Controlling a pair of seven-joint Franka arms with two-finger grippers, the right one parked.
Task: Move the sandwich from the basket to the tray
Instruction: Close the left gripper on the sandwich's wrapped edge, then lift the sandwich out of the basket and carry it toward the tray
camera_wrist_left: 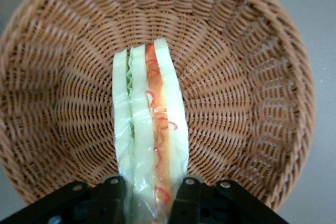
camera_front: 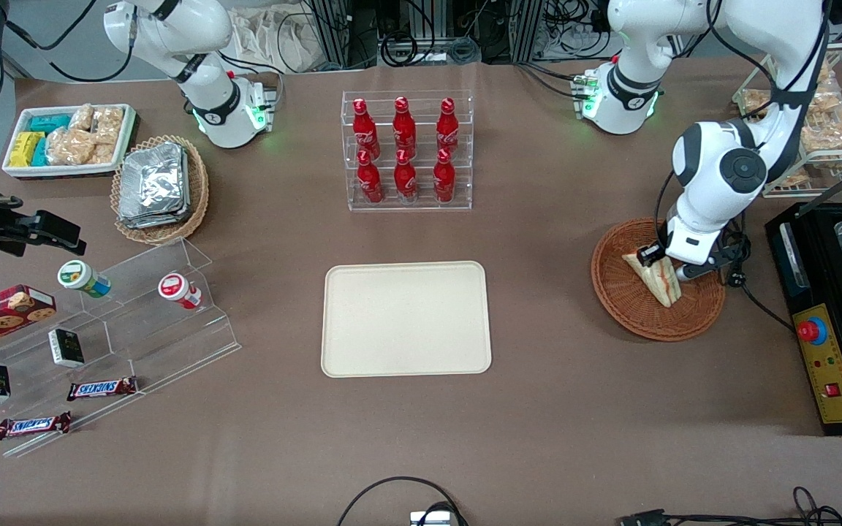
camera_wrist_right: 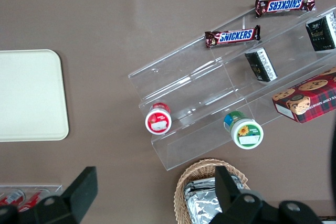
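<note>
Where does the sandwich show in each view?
Front view: sandwich lies in the basket, under the gripper, at the working arm's end of the table.
Left wrist view: sandwich between the fingers, in the basket.
Right wrist view: not in it.
Shared landmark: the basket.

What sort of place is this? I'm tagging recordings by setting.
Likely a robotics lab staged as a snack counter: cola bottles in a clear rack, Snickers bars on acrylic steps, cables along the table. The gripper is shut on the sandwich in the basket; the tray is bare.
</note>
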